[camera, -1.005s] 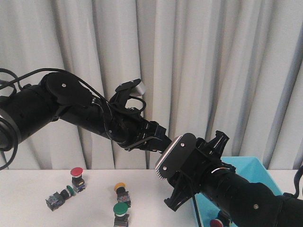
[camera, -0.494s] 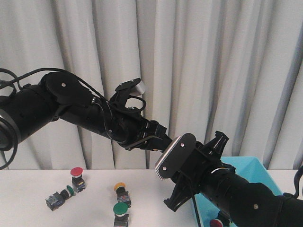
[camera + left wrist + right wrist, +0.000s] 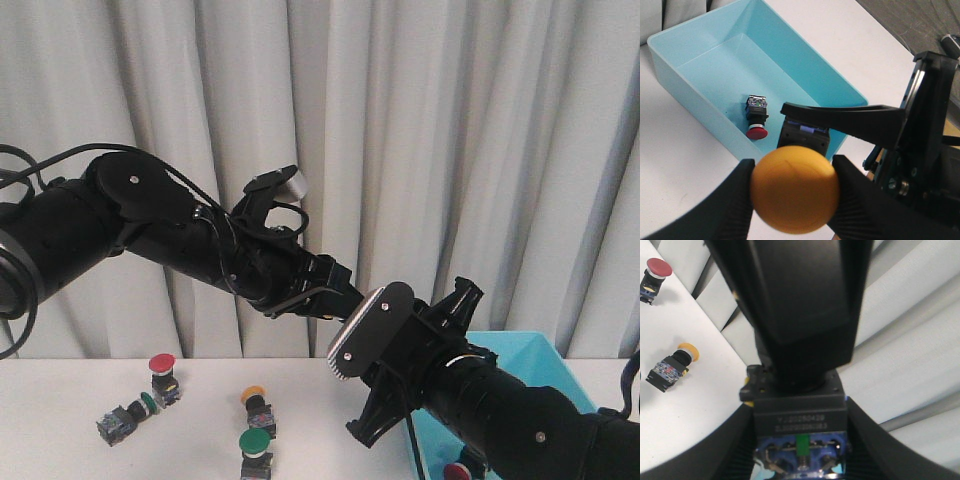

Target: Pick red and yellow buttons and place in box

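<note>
A yellow button is held in the air between both arms, above the table beside the box. My left gripper (image 3: 794,196) is shut on its domed yellow cap (image 3: 794,187). My right gripper (image 3: 799,452) is shut on its black-and-blue body (image 3: 799,421), with fingers (image 3: 732,450) tight on both sides. In the front view the two grippers meet at mid-height (image 3: 350,300). The turquoise box (image 3: 700,90) holds one red button (image 3: 756,121) and also shows in the front view (image 3: 535,350). On the table stand a red button (image 3: 163,375) and another yellow button (image 3: 257,405).
A green button (image 3: 255,450) stands near the front of the white table (image 3: 60,390), and another green button (image 3: 125,418) lies on its side at the left. Grey curtains hang behind. My two arms cross the middle of the front view.
</note>
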Controlling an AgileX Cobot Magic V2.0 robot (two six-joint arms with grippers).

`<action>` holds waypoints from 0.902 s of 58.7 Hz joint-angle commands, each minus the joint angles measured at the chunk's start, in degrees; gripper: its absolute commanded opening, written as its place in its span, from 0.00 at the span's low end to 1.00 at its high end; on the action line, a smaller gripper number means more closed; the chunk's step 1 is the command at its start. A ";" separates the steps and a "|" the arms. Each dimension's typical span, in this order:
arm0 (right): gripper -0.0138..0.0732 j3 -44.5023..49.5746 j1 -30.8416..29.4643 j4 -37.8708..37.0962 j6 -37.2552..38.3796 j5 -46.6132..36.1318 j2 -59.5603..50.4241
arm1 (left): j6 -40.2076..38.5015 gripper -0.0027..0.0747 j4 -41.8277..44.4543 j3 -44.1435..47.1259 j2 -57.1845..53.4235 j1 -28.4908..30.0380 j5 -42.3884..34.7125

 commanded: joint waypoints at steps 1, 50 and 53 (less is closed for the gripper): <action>0.33 -1.94 -0.05 -0.95 0.21 -3.56 -2.10 | 0.03 0.35 -3.20 -1.91 -3.15 -0.29 -1.78; 0.33 -1.94 -0.05 -0.88 0.16 -4.15 -2.10 | 0.01 0.64 -3.13 -1.91 -3.15 -0.29 -0.68; 0.33 -1.94 -0.05 -0.88 0.16 -4.15 -2.10 | 0.01 0.64 -3.13 -1.91 -3.15 -0.29 -0.61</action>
